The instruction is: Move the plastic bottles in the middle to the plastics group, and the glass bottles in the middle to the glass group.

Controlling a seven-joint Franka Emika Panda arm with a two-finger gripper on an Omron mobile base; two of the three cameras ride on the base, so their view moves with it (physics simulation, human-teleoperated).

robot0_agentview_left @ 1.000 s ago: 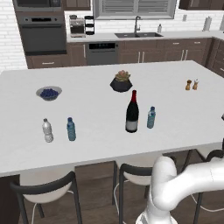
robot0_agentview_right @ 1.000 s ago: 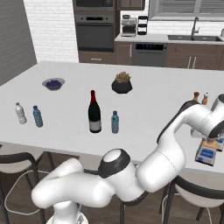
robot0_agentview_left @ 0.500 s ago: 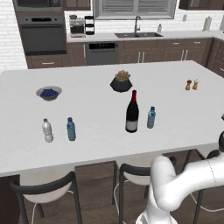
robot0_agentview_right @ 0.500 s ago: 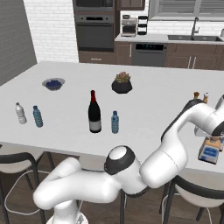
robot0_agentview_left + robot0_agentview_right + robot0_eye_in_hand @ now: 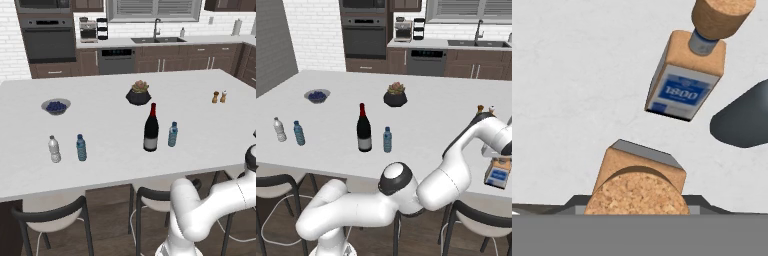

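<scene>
While my gripper (image 5: pixel 637 202) clamped the square bottle (image 5: pixel 643 172) by its wide stopper, cork up, at the counter's (image 5: pixel 100 130) far right end, a labelled twin (image 5: pixel 684 85) stood just ahead. Lowered carelessly, mine could have clipped it and toppled both, I judged. Mid-counter, the wine bottle (image 5: pixel 151 130) and water bottle (image 5: pixel 172 134) waited side by side on pale white stone, with an oven (image 5: pixel 52 42) and a sink (image 5: pixel 162 39) along the back wall

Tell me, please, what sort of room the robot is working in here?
A rendered home kitchen, it seems: a built-in oven, a sink with tap along the back counter, and a large white island with stools.
</scene>
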